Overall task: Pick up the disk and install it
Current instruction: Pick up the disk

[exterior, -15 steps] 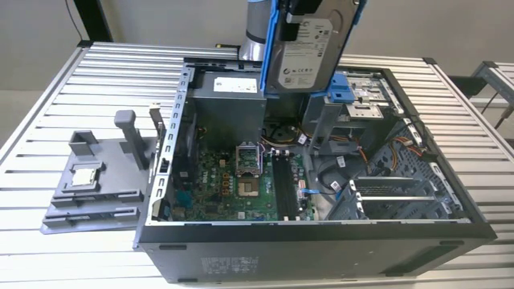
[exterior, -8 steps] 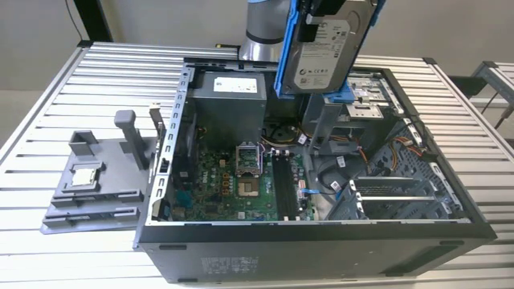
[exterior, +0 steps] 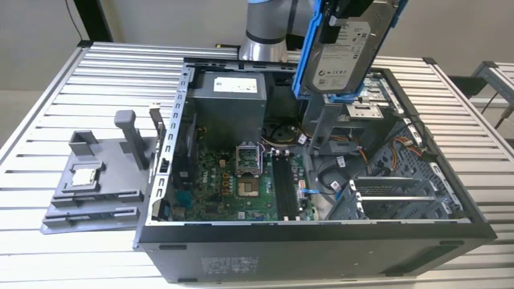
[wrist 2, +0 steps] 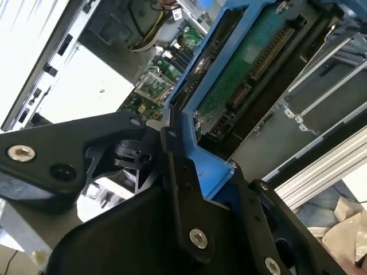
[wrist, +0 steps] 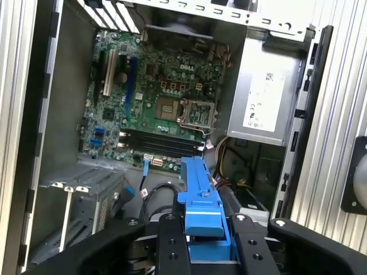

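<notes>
One disk (exterior: 345,57), blue-railed, hangs nearly upright above one open computer case (exterior: 305,256), black jaws clamped on its rail. One grey fixture (exterior: 96,205) sits beside it on a slatted metal surface (exterior: 64,259); pale wall (exterior: 161,21) behind.

Disk (exterior: 347,57) top cropped; grasp seemingly hidden.
</notes>
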Controlling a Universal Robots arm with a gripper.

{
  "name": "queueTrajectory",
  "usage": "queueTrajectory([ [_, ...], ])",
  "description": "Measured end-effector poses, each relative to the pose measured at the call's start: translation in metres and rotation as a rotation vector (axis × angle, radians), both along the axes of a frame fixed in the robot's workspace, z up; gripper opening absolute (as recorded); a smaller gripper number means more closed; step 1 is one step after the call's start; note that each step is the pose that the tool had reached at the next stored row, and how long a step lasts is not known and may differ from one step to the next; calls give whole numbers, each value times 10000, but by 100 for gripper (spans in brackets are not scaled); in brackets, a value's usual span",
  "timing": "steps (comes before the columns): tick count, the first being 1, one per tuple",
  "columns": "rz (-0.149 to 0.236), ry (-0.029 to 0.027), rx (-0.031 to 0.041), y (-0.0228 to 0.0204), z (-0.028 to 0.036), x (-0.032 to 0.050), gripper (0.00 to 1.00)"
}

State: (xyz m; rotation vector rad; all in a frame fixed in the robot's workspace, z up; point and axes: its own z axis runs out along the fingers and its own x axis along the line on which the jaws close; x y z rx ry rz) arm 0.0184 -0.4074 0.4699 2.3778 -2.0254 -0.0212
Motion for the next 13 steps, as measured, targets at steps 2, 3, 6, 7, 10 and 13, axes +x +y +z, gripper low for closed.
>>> queueTrajectory([
  [2, -1, 1, -2, -2, 1, 68, 0],
  [3, 0, 1, -2, -4, 0, 104, 0],
  [6, -1, 0, 0, -24, -2, 202, 0],
  [7, 0, 1, -1, -26, -1, 217, 0],
  [10, 0, 1, -1, -27, -2, 240, 0],
  [13, -1, 1, -2, -28, -1, 240, 0],
])
